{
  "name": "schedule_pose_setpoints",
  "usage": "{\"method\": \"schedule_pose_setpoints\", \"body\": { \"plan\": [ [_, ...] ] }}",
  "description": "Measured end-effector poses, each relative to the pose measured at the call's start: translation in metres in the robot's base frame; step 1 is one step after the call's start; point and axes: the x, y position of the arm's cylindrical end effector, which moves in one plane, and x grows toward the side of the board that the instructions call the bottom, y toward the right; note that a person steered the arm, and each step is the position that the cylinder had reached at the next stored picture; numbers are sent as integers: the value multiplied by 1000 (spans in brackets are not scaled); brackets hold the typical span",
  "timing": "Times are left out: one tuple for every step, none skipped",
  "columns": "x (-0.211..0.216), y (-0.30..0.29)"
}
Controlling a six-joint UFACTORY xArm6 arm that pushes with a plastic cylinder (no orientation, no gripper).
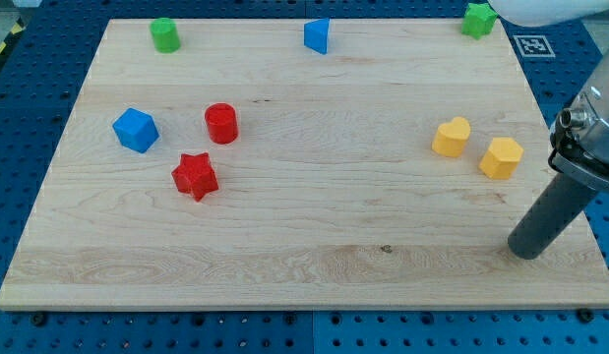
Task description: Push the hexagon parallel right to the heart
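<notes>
My tip (526,252) is resting on the tabletop (314,246) near the right edge, just nearer than the yellow hexagon (502,157). The hexagon is sitting immediately right of the yellow heart (451,137). The rod is carrying no fingers, holding nothing

The board (304,226) is pale wood with fine grain lines running across it and a small dark knot near the view's bottom; its finish is smooth and matt. The yellow heart (452,137) and yellow hexagon (502,157) look like smooth plastic with a soft sheen, as do the red star (195,176), red cylinder (221,123) and blue cube (136,130). The rod ending in my tip (526,251) is dark, matt and smooth.
</notes>
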Motion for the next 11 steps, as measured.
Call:
{"method": "schedule_pose_setpoints", "body": {
  "plan": [
    [-20,-1],
    [-43,-23],
    [-74,-26],
    [-93,-6],
    [-94,-3],
    [-109,-20],
    [-128,-22],
    [-110,-22],
    [-73,-22],
    [-65,20],
    [-77,37]
  ]
}}
